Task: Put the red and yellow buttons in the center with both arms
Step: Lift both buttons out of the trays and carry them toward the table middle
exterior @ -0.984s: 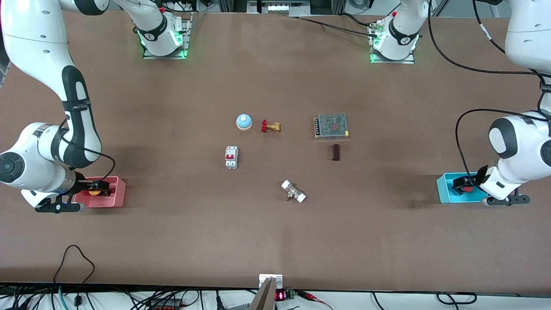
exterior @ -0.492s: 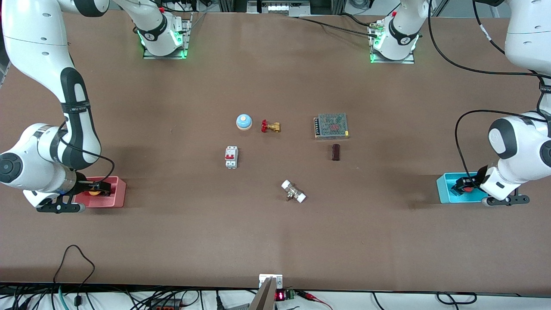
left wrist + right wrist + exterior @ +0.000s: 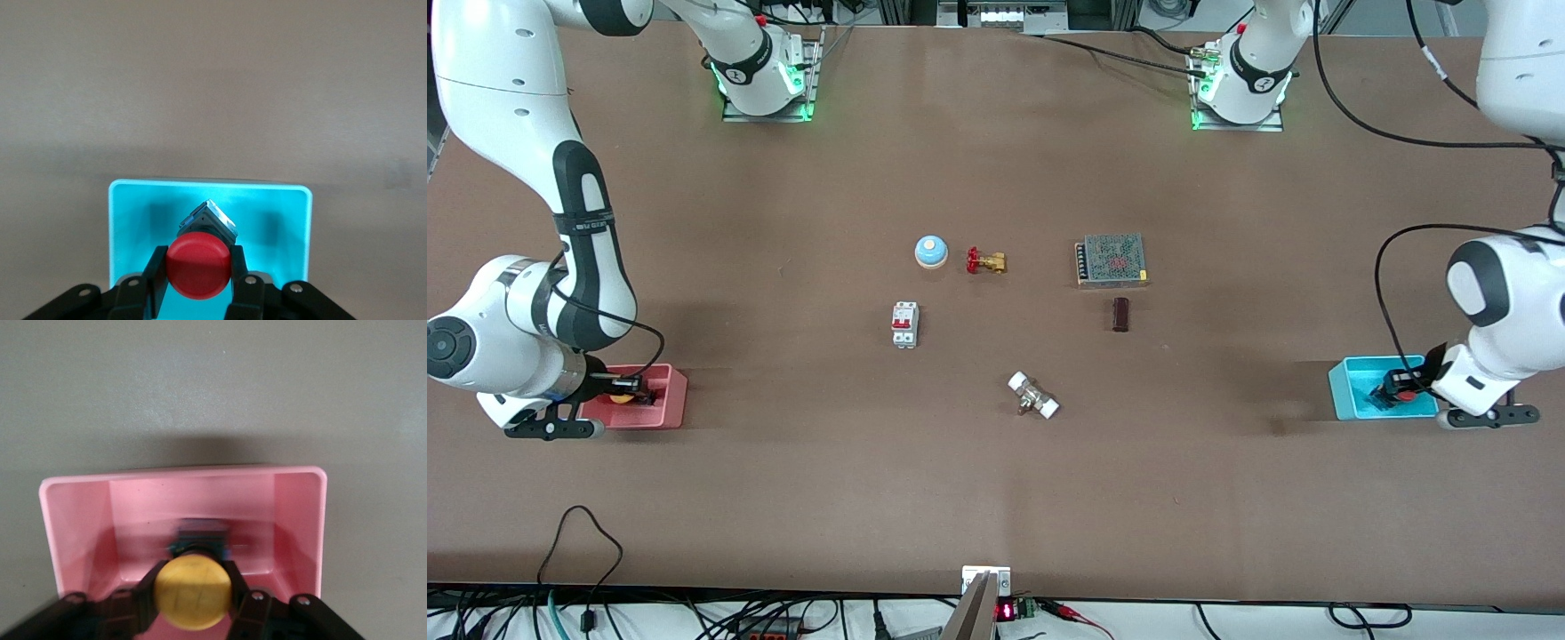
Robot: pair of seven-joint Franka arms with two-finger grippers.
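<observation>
Looking across the table from the front, you see the left gripper (image 3: pixel 1399 388) over the cyan rectangular plastic bin (image 3: pixel 1352 396), closed on the round red-capped push-button (image 3: pixel 1403 393), and the right gripper (image 3: pixel 630 389) over the pink rectangular plastic bin (image 3: pixel 667 402), closed on the round orange-yellow-capped push-button (image 3: pixel 620 396). The plain brown tabletop (image 3: pixel 996 480) lies directly under and around both bins.

At the left wrist, your fingers (image 3: pixel 156 279) clamp the red cap (image 3: pixel 198 264) above the cyan bin's floor (image 3: pixel 133 220).

At the right wrist, your fingers (image 3: pixel 148 595) clamp the yellow cap (image 3: pixel 193 591) above the pink bin's floor (image 3: pixel 80 527).
</observation>
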